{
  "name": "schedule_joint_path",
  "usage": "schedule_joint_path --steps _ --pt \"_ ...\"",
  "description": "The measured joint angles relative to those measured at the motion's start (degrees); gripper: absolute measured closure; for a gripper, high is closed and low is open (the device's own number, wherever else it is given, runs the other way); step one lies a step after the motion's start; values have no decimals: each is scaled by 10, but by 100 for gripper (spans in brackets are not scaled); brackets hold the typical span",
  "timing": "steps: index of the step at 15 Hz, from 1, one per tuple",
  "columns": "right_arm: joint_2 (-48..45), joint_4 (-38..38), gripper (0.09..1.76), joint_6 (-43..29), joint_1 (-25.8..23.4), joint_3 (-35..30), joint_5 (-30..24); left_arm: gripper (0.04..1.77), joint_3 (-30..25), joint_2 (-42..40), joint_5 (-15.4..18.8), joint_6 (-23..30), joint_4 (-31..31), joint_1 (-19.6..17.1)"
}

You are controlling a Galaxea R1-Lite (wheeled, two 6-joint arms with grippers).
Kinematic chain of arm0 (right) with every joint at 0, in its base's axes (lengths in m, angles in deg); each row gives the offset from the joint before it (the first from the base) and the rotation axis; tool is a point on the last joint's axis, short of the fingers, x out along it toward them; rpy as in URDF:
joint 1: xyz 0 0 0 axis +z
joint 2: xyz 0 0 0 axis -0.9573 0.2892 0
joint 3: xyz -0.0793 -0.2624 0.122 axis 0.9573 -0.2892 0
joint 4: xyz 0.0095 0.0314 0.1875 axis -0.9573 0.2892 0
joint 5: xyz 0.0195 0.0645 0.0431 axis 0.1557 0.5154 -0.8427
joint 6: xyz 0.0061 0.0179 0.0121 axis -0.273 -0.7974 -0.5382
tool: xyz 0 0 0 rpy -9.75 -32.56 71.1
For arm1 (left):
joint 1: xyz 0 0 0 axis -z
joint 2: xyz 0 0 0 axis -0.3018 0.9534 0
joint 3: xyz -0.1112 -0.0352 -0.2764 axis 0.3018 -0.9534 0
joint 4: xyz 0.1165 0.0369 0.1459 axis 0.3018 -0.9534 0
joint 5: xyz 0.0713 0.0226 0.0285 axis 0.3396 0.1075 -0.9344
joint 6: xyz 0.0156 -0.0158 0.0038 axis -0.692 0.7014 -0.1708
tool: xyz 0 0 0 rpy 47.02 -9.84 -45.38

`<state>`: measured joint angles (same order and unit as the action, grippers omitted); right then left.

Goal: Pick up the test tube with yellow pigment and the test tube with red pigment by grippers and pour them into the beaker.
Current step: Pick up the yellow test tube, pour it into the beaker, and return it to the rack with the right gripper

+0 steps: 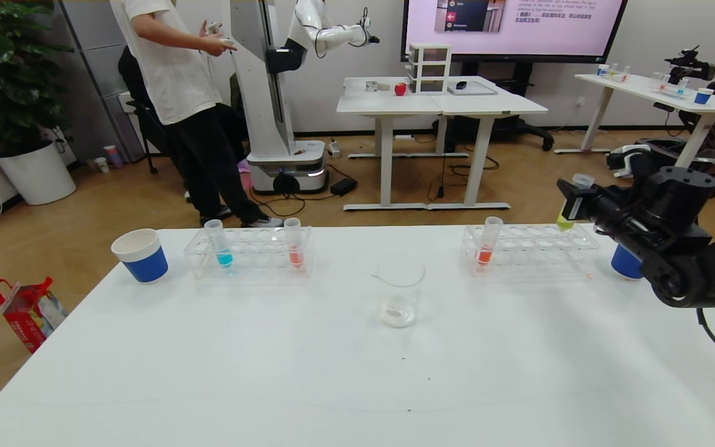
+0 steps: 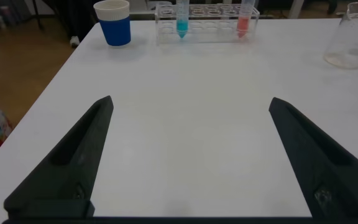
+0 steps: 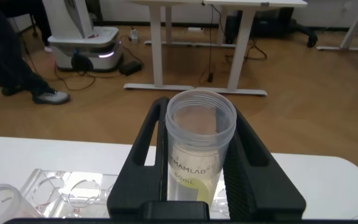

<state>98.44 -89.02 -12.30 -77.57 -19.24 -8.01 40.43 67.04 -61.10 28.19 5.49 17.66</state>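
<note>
Test tube with yellow pigment (image 3: pixel 199 155) reads "MAMLAB" w/ "50mL" below. Far wall screen (image 1: pixel 512 25) has txt, too small to read.

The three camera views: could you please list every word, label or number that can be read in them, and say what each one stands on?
"MAMLAB": printed on the test tube with yellow pigment held in the right gripper.
"50mL": on the same tube, just below the brand; faint, so only likely.
Lines of text on the wall screen: too small and blurred to read.
Printing on the red bag on the floor: not readable.
</note>
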Motion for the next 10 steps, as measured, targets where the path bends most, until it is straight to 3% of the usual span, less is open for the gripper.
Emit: schedule_joint_path --steps 6,10 --pt "-23 4 134 11 5 10 -9 6 0 0 0 0 0 0" --pt "-25 -1 134 73 49 20 -60 6 0 0 0 0 0 0"
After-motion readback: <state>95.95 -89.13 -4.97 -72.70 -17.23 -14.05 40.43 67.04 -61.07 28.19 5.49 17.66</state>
